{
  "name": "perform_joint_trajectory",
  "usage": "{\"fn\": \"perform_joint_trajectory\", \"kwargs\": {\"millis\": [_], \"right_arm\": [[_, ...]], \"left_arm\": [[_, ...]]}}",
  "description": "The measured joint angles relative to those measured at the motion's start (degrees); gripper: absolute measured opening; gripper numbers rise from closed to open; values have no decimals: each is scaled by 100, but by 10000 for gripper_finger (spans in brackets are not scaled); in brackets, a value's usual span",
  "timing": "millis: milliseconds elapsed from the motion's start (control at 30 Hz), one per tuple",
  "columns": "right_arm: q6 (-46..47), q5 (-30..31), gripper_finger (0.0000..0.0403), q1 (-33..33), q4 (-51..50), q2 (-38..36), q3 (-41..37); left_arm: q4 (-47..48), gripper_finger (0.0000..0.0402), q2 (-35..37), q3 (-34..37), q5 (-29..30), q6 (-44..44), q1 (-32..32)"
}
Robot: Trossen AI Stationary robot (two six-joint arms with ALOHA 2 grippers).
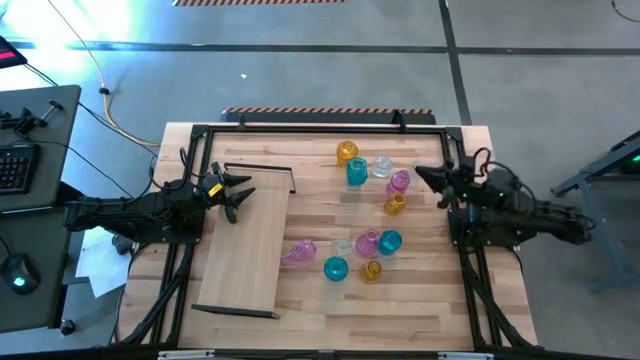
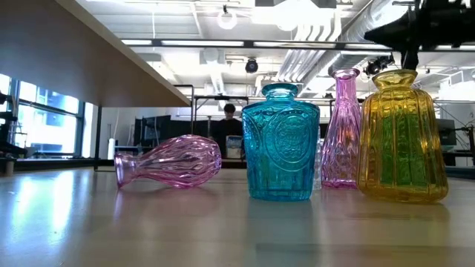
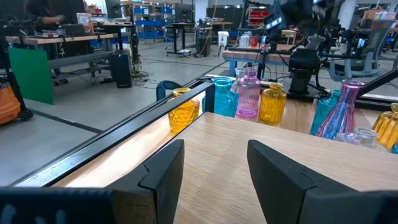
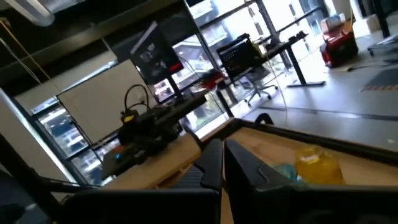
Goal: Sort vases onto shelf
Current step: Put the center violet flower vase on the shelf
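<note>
Several small glass vases in pink, teal, yellow and clear stand in two groups right of the shelf (image 1: 245, 240), a light-wood board held up on dark end frames above the table's left half. The far group (image 1: 375, 175) stands upright. In the near group a pink vase (image 2: 171, 162) lies on its side beside an upright teal vase (image 2: 280, 144), a pink one (image 2: 343, 130) and a yellow one (image 2: 402, 137). My left gripper (image 1: 240, 195) hovers open and level over the shelf's far end, with nothing between its fingers (image 3: 161, 171). My right gripper (image 1: 425, 178) hangs shut beside the far group, empty (image 4: 222, 165).
Black frame rails (image 1: 320, 128) run along the table's far edge and down both sides by the arm bases. A desk with a keyboard (image 1: 15, 165) stands off the table's left. A person (image 2: 230, 122) stands far back in the room. Bare tabletop lies near the front edge.
</note>
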State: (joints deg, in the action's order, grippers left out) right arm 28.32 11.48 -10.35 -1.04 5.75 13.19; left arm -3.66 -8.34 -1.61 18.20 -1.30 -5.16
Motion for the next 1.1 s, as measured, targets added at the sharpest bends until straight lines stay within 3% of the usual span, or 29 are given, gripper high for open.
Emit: {"fn": "perform_joint_trajectory", "kwargs": {"millis": [200, 633, 900, 1100], "right_arm": [[187, -140, 0, -2, 248, -569, -787], [367, -880, 0, -2, 508, -515, -1230], [542, -1364, 0, -1, 455, -483, -394], [410, -1354, 0, 0, -950, 176, 974]], "left_arm": [[1, 170, -2, 0, 1, 0, 1], [63, 170, 0, 0, 0, 0, 1], [68, 170, 0, 0, 0, 0, 0], [70, 170, 0, 0, 0, 0, -1]]}}
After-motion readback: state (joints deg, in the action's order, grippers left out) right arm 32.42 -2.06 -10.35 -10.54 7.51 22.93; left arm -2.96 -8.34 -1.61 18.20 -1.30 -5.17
